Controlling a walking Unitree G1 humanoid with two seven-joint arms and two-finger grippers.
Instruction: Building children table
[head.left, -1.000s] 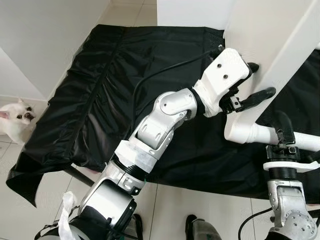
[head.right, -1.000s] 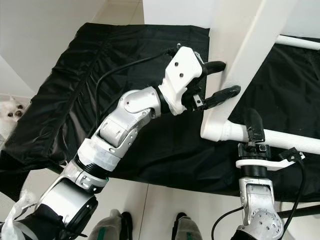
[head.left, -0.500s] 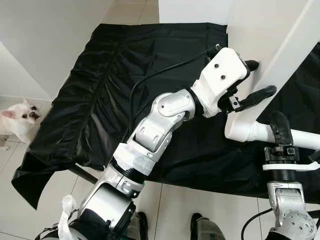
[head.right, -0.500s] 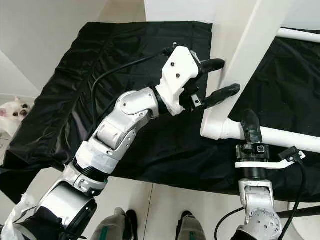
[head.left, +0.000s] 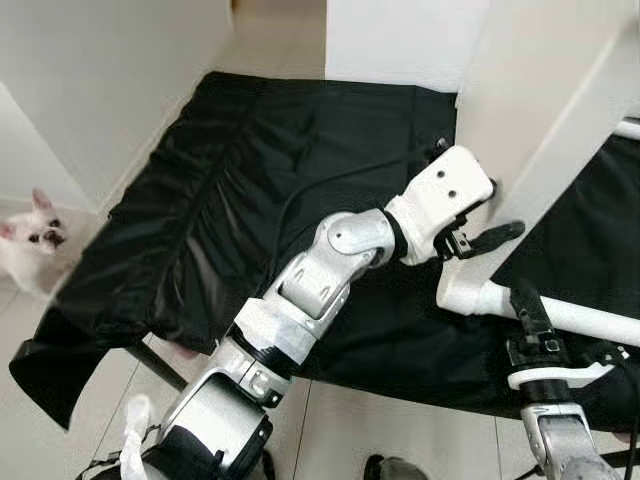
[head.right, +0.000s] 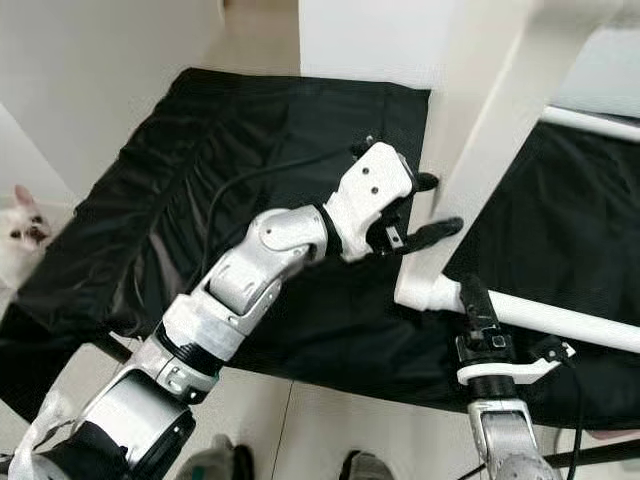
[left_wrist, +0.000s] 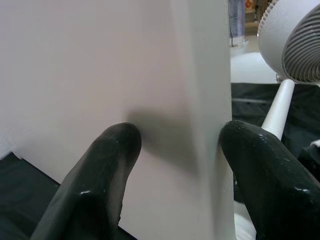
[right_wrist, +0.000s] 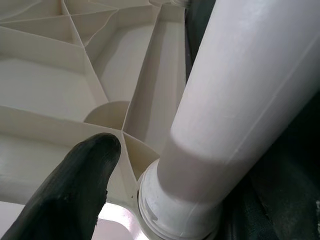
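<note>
A white table top (head.right: 490, 120) stands on edge, leaning, over a black cloth (head.left: 250, 170). My left gripper (head.right: 432, 206) is open at its edge, one black finger against the outer face and one against the rim, as the left wrist view shows. A white tube leg (head.right: 560, 320) sticks out sideways from the panel's lower corner. My right gripper (head.left: 530, 312) reaches up from below and grips this leg close to its socket. In the right wrist view one finger (right_wrist: 75, 190) lies beside the leg (right_wrist: 250, 100), against the ribbed underside (right_wrist: 65, 75).
The black cloth covers a low surface with its front edge near my feet. A small white dog (head.left: 28, 245) stands on the tiled floor at the left. White walls rise at the back and left. Another white leg (head.right: 590, 125) lies behind the panel, and a fan (left_wrist: 295, 40) stands beyond.
The whole view has shifted, so the camera has moved. My left gripper stays at the panel, and my right keeps its hold on the leg. The dog has turned its head.
</note>
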